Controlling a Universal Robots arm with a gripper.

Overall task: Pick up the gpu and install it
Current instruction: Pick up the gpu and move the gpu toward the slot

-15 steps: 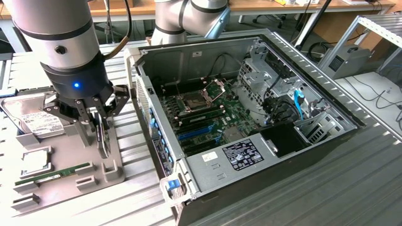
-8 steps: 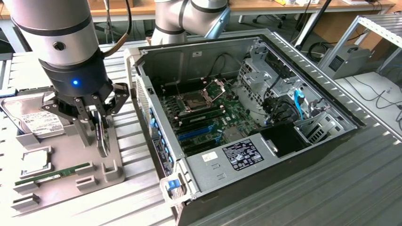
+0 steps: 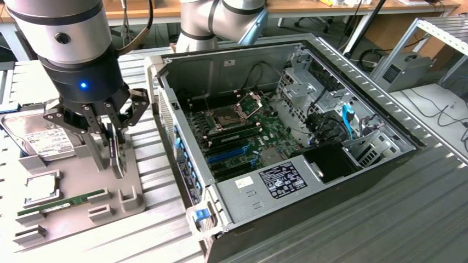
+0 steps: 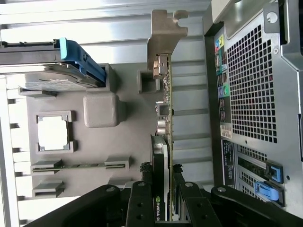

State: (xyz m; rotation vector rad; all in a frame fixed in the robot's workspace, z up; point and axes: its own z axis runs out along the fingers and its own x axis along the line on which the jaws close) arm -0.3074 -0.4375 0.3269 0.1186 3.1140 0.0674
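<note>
My end effector (image 3: 108,161) is down over the grey holder tray (image 3: 124,203), and its fingers (image 4: 142,203) are pinching the gpu (image 3: 117,143) from both flat sides. The card stands on edge right between them, a thin dark board. From my wrist I look straight along its edge (image 4: 166,109); the silvery end bracket (image 4: 165,28) sits at the end farthest from my fingers. I can't tell whether its lower edge has cleared the tray or sits in its slot.

On the side of my end effector away from the computer, the hard drive (image 3: 40,139) with its white label lies in the tray. A square chip (image 3: 40,189) and the green memory stick (image 3: 58,204) lie in their own pockets near it, all apart from the card.

On my other side, just beside the tray on the ribbed metal surface (image 3: 409,219), the computer case (image 3: 292,181) lies open. Its motherboard (image 3: 241,131) faces up, and its perforated rear panel (image 4: 255,94) is turned towards me.
</note>
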